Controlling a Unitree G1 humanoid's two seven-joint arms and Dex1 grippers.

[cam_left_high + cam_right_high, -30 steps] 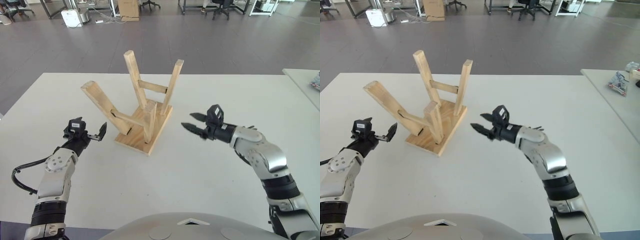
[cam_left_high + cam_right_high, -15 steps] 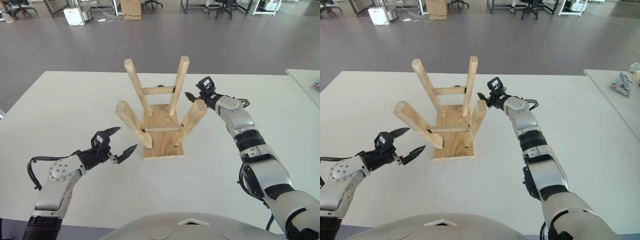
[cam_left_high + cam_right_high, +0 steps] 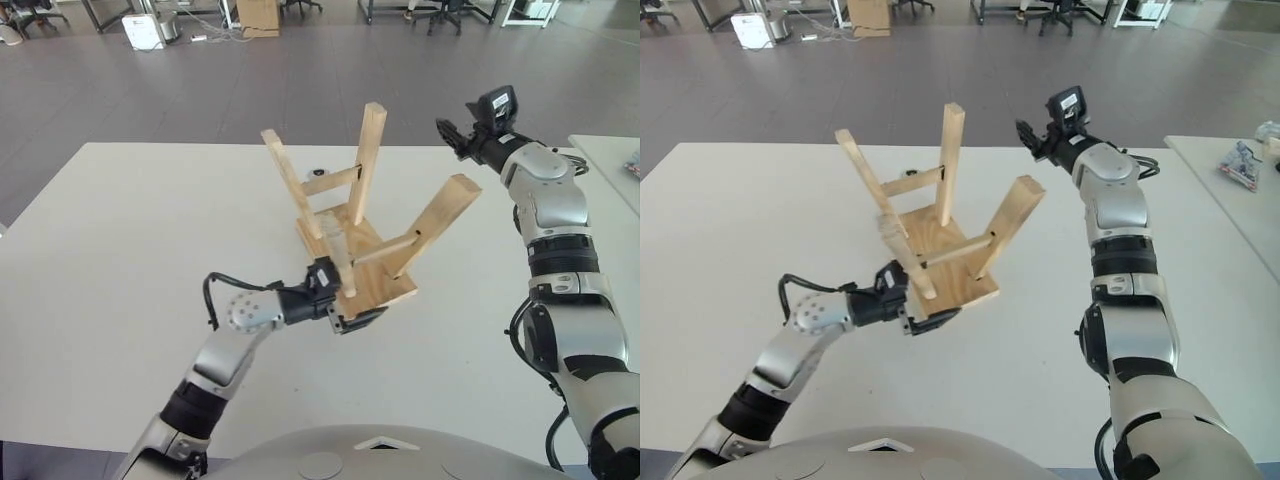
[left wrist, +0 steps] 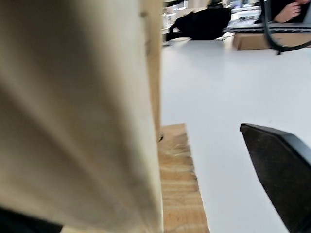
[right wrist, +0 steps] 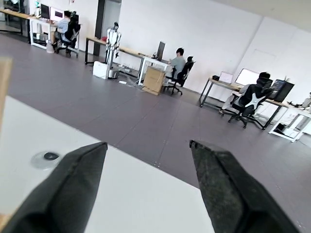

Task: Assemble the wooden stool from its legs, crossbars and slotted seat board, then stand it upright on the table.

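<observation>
The wooden stool (image 3: 372, 272) lies upside down mid-table, its seat board (image 3: 958, 285) flat on the surface, legs and crossbars pointing up and splayed. My left gripper (image 3: 345, 305) is at the seat board's near corner, open, with the nearest leg (image 4: 82, 111) between its fingers (image 4: 282, 170); a gap shows beside that leg. My right gripper (image 3: 452, 138) hovers open and empty above the table's far right, a little beyond the tip of the right-leaning leg (image 3: 450, 200). Its two fingers (image 5: 63, 189) stand wide apart.
A small round disc (image 3: 318, 173) lies on the white table (image 3: 120, 250) behind the stool. A second table (image 3: 610, 170) with a small packet stands at the right. Beyond the far edge is office floor with desks and chairs.
The stool has turned and shifted rightward. My left gripper has moved in from the near left to the seat board's corner. My right gripper has left the leg's tip and risen to the far right.
</observation>
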